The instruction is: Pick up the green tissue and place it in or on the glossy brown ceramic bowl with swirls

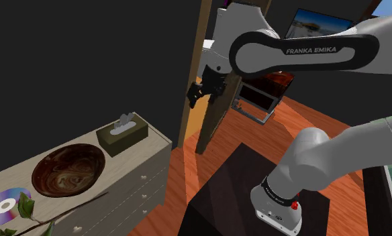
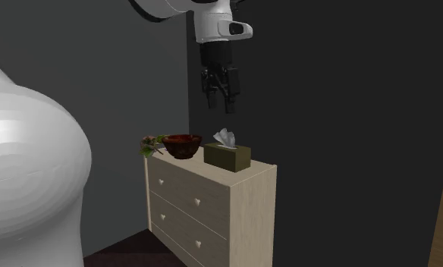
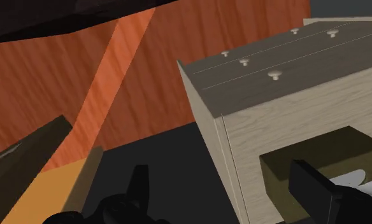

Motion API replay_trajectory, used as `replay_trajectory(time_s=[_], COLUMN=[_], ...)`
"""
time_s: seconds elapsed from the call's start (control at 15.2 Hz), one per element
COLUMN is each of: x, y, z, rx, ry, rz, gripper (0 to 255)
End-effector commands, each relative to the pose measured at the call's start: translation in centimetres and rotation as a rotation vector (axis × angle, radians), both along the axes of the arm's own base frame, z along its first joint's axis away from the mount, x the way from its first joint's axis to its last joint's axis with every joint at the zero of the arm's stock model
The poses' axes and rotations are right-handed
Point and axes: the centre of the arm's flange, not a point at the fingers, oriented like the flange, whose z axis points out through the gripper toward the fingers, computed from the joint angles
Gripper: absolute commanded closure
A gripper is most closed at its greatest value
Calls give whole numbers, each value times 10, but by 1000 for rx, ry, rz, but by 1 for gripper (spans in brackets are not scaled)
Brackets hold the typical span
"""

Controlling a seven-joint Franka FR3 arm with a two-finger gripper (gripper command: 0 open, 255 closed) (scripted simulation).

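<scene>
An olive-green tissue box (image 1: 123,133) with a white tissue sticking out of its top sits near one end of a pale wooden dresser (image 1: 150,149). Further along the top stands a glossy brown bowl (image 1: 68,169) with swirls. My black gripper (image 1: 198,92) hangs open, well above the dresser, up and to the right of the box in the shoulder view. In the second exterior view the gripper (image 2: 220,95) is high over the box (image 2: 227,157), with the bowl (image 2: 182,145) beside it. In the wrist view the box (image 3: 318,158) lies close to one finger of the open gripper (image 3: 226,191).
A shiny disc (image 1: 5,203) and a leafy twig (image 1: 25,208) lie on the dresser beyond the bowl. A tall wooden post (image 1: 211,114) stands just behind the gripper. The floor (image 1: 302,121) is orange wood, and a dark wall (image 2: 326,114) backs the dresser (image 2: 212,205).
</scene>
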Motion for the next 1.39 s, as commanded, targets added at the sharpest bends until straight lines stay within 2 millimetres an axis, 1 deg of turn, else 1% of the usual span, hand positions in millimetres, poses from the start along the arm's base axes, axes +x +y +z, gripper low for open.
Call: replay_trajectory(time_s=[0.0,0.66,1.32], x=[14,81,159], y=[18,99,179], z=[-12,-63,-100], rx=[24,133,242], ry=[-14,-78,-142], rz=[-22,-121,-220], gripper=[0,0,0])
